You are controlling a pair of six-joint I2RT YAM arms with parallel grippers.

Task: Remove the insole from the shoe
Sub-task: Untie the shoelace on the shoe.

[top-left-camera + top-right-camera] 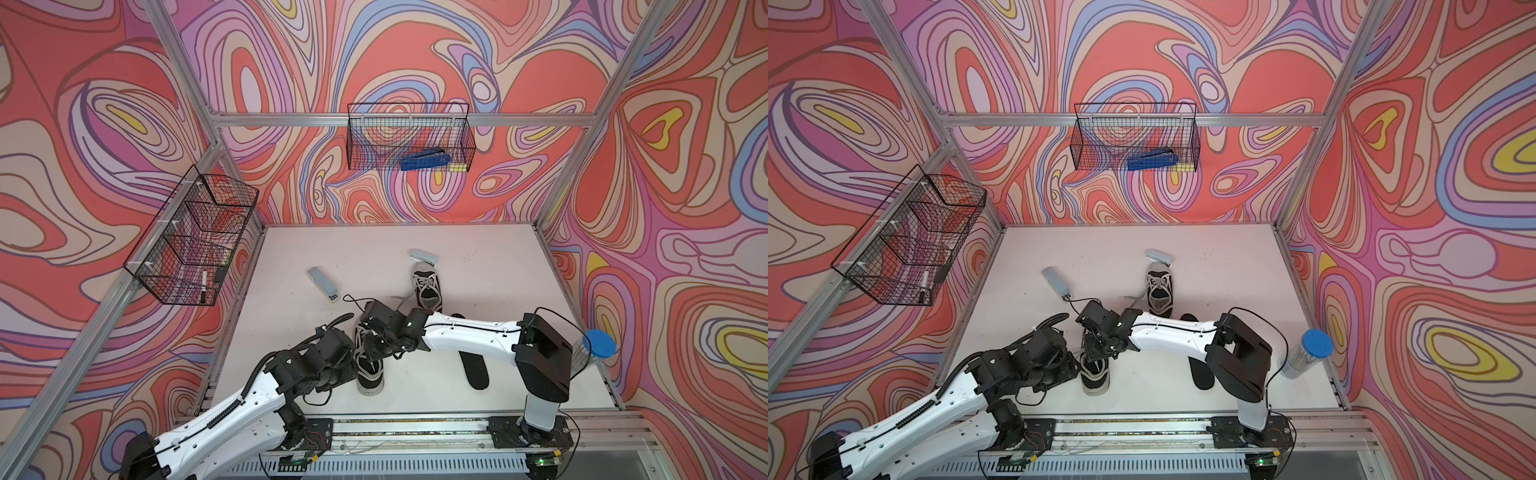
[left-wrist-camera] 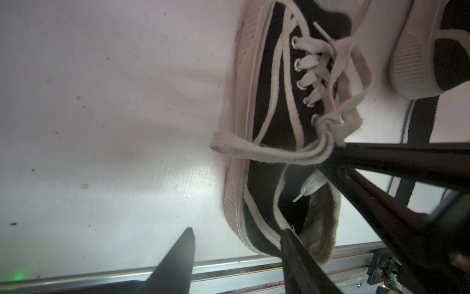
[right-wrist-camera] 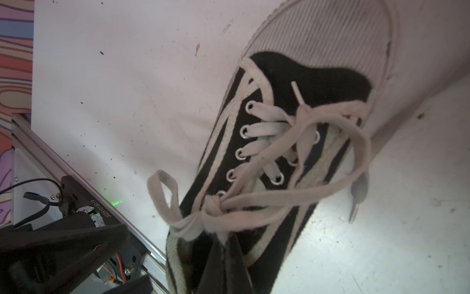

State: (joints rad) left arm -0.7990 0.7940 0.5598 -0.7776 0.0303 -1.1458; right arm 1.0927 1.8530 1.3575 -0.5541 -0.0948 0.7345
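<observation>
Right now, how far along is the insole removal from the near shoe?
Done: one black insole lies loose on the table. In hand: the right gripper is shut at the mouth of the near shoe, the left gripper open astride its heel. Left: no insole shows coming out of this shoe yet.

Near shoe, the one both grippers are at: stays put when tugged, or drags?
Likely drags: the shoe looks like light canvas on a smooth table. Its collar looks soft, so it may buckle. The loose laces could snag.
</observation>
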